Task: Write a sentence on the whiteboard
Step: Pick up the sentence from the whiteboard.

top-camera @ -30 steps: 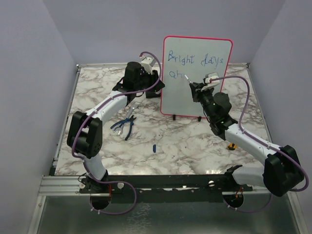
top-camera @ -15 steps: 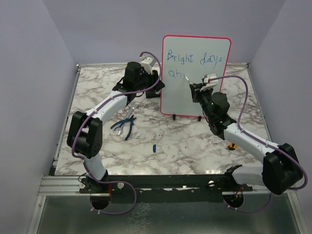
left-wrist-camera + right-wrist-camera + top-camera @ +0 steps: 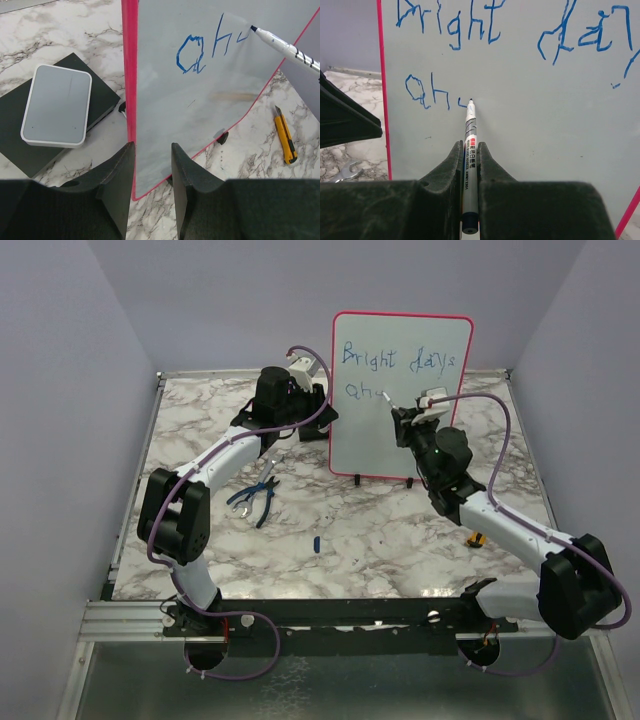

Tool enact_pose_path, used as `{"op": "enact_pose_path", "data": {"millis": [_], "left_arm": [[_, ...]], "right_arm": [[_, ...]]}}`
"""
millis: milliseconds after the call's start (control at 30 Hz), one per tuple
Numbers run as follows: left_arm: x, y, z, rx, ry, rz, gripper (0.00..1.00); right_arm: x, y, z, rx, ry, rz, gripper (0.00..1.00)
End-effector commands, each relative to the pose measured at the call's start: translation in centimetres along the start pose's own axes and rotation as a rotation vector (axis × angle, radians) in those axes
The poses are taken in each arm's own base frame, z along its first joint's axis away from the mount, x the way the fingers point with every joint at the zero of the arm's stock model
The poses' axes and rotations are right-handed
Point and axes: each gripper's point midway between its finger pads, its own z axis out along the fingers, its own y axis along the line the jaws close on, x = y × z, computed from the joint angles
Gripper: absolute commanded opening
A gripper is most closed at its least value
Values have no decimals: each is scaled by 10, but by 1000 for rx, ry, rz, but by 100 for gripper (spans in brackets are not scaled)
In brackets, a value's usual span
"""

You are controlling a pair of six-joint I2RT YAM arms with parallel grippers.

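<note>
The whiteboard stands upright at the back middle of the table. The sentence on it reads "Bright days" in blue, with "ah" and a short stroke on the second line. My right gripper is shut on a grey marker. The marker's tip touches the board just right of "ah". My left gripper is part open beside the board's left red edge and holds nothing. The marker also shows in the left wrist view.
A white-topped eraser block lies on a black pad left of the board. Blue-handled pliers and a small blue cap lie on the marble. A yellow utility knife lies right of the board.
The marker tip has moved slightly right along the second line, leaving a short new stroke after "ah". The left arm has not moved.
</note>
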Motion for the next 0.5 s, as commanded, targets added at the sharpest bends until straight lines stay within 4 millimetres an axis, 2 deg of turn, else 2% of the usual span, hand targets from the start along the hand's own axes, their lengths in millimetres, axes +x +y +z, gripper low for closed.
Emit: {"op": "enact_pose_path", "data": {"millis": [0, 467], "left_arm": [[-9, -9, -8, 15, -19, 23, 36], [-11, -11, -9, 18, -22, 24, 36]], "right_arm": [[-17, -1, 7, 13, -43, -11, 1], [-3, 12, 13, -53, -2, -11, 1]]}}
